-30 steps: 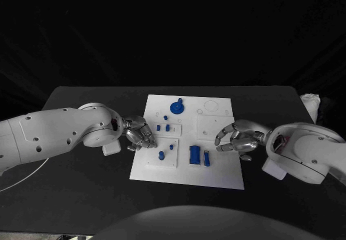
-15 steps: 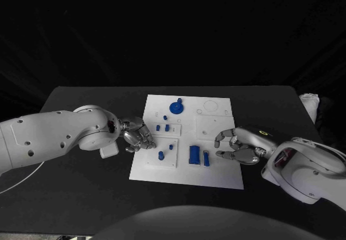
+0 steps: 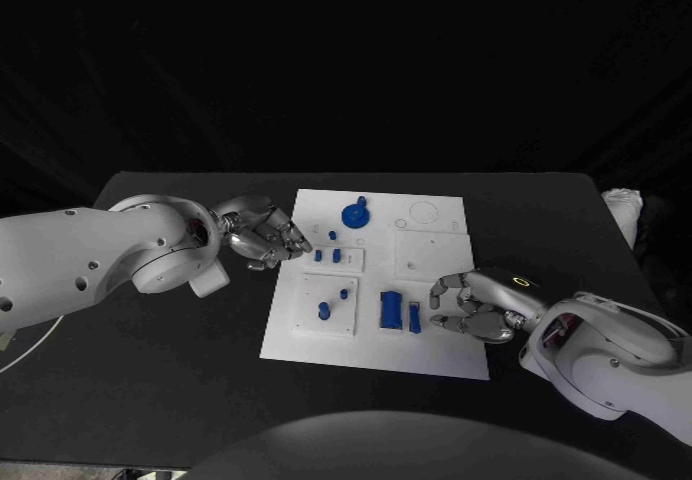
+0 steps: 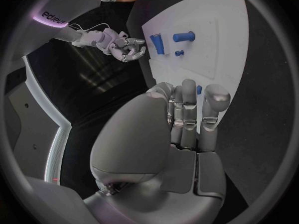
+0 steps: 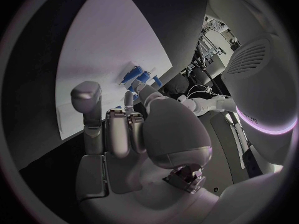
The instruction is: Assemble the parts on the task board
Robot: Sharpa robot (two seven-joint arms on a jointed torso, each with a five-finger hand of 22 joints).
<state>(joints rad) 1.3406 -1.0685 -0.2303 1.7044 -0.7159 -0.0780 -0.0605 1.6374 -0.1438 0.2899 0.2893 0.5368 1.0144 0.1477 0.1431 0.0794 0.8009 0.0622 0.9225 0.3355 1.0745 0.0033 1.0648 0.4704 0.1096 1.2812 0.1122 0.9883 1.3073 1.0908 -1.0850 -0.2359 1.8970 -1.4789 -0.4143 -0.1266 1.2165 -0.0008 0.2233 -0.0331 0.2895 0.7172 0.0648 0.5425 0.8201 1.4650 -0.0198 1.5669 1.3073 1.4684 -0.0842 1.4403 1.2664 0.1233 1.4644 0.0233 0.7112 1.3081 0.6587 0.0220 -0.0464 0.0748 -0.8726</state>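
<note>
Meanwhile the left hand point(image 3: 260, 232) has lifted away from the task board point(image 3: 440, 345) edge to hover by its upper left side, fingers curled in on nothing. The right hand point(image 3: 476, 305) has slid down the board's right edge, fingers also curled, empty, just beside the two long blue parts point(image 3: 398, 311). A round blue part point(image 3: 353, 213) stands near the top. A white cloth point(image 3: 623, 209) lies at the table's point(image 3: 159, 390) right edge.

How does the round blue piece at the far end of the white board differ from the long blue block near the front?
The round blue piece is disc-shaped and sits at the task board's far end; the long blue block is rectangular and lies near the front, close to the right hand. Both are blue, and neither is held.
</note>
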